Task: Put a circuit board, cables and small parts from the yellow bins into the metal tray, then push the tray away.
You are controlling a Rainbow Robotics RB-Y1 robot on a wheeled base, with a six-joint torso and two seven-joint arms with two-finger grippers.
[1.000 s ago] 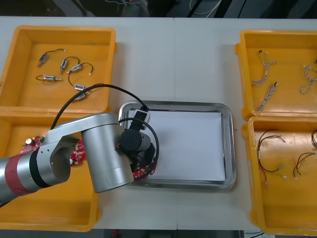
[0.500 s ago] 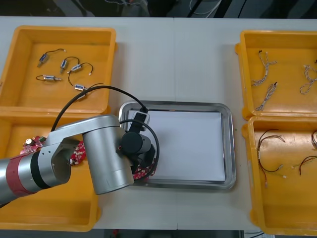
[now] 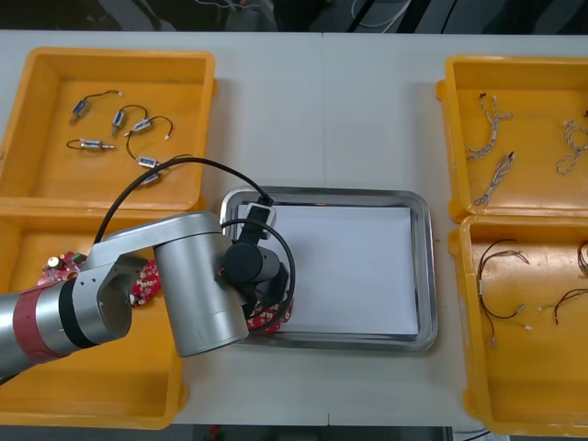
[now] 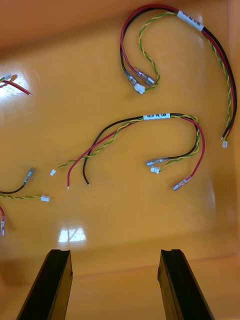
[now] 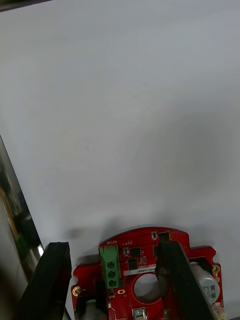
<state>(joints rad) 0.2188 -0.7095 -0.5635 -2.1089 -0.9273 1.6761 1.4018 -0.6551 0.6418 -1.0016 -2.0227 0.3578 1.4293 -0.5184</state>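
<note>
A round red circuit board with a green terminal block lies flat on the white inside of the metal tray, at its near left corner. My left gripper hovers just over it, open, one finger off the board's side and the other finger above the board. In the front view the left arm covers most of that gripper. My right gripper stands open above the floor of a yellow bin, short of a red and yellow cable, with nothing between its fingers.
The near left bin holds more red boards. Small metal parts lie in the far left bin. Blue and white cables fill the far right bin, red and yellow cables the near right one.
The left gripper has opened and let go of the circuit board, which now rests in the tray's near left corner. The arm has barely shifted.
</note>
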